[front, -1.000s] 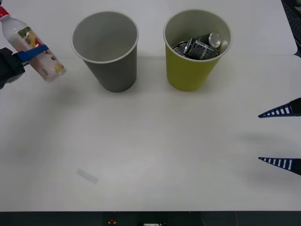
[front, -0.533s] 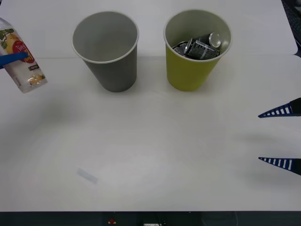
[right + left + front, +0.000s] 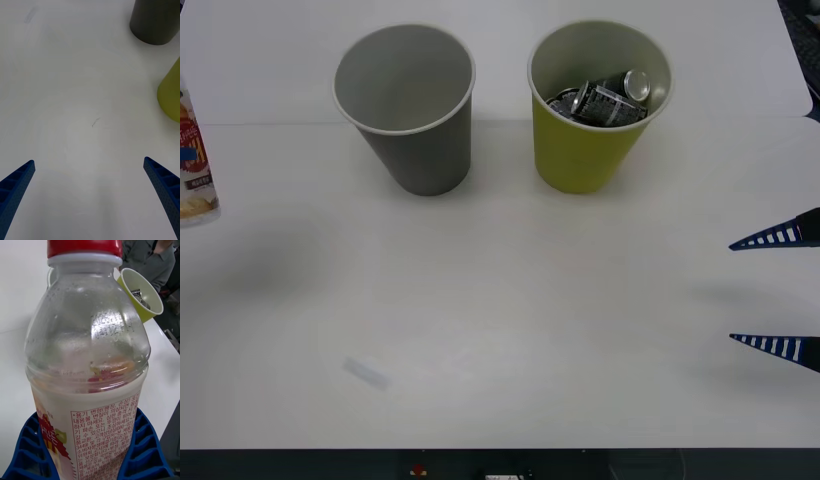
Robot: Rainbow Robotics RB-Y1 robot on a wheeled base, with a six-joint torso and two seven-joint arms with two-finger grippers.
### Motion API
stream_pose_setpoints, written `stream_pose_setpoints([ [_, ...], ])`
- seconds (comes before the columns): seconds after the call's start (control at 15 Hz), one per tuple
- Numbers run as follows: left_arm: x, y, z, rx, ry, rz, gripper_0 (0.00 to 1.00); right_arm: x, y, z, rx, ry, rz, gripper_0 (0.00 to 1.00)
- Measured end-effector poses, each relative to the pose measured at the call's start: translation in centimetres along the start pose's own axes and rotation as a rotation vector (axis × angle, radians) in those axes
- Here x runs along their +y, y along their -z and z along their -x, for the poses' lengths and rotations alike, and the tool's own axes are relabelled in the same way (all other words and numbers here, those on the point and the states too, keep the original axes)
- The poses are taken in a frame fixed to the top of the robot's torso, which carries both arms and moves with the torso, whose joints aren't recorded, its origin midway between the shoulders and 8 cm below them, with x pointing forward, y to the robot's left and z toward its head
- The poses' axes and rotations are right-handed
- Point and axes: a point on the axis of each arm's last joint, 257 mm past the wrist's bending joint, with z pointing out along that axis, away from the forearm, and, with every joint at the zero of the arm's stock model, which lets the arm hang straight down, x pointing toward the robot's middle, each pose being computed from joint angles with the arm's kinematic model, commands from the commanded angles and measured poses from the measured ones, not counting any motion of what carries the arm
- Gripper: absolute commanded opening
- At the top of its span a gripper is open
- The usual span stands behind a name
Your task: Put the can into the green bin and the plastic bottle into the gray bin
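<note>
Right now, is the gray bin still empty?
Yes, the gray bin shows only its bare inside, while the plastic bottle sits clamped in the left tool.

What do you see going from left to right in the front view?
Bottle held in the left hand at the left edge → gray bin → green bin with cans inside → open right hand at the right edge.
</note>
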Motion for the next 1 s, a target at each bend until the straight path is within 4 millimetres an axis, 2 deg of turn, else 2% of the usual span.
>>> stream_pose_setpoints([
  [0.2,-0.8,-1.3,1.1,0.071,-0.025,0.012,0.00,0.0,0.0,0.0,0.000,0.000,0.000,1.00],
  [0.53,-0.7,-5.0,5.6,0.085,-0.190,0.103,0.00,0.0,0.0,0.0,0.000,0.000,0.000,1.00],
  [1.0,-2.6,-10.2,10.7,0.122,-0.345,0.129,0.00,0.0,0.0,0.0,0.000,0.000,0.000,1.00],
])
